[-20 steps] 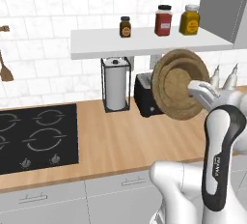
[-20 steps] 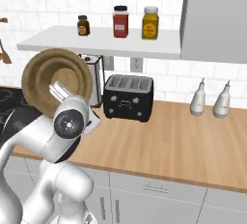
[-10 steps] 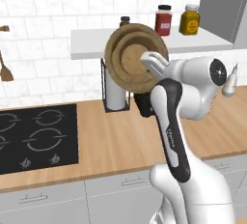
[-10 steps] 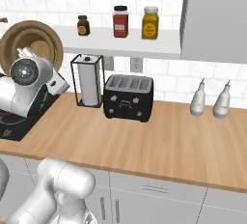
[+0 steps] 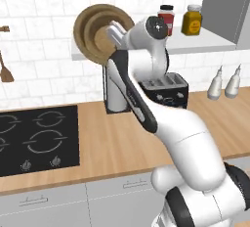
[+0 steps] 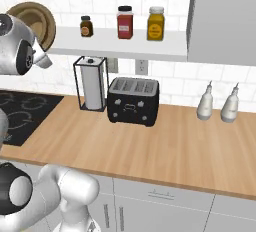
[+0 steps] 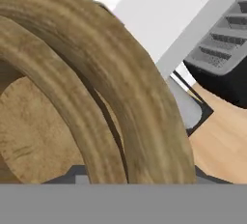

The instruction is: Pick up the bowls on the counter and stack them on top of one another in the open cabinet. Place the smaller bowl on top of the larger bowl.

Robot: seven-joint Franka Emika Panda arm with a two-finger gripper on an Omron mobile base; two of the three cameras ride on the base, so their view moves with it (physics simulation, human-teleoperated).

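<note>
in the upper left of the left base view the white arm's two-finger gripper holds up two nested round brown wooden bowls, tipped on edge with their hollows facing the camera. the wider, darker bowl with the thick rim forms the outer ring, and the narrower, lighter tan bowl sits inside it. the fingers are clamped on the bowls' rims at the right side. the pair hangs in front of the left end of the long flat white wall shelf, above the light-wood countertop. in the right base view the darker bowl shows at the upper left, behind the arm's joint. in the hand view both rims curve across the frame, close up.
</note>
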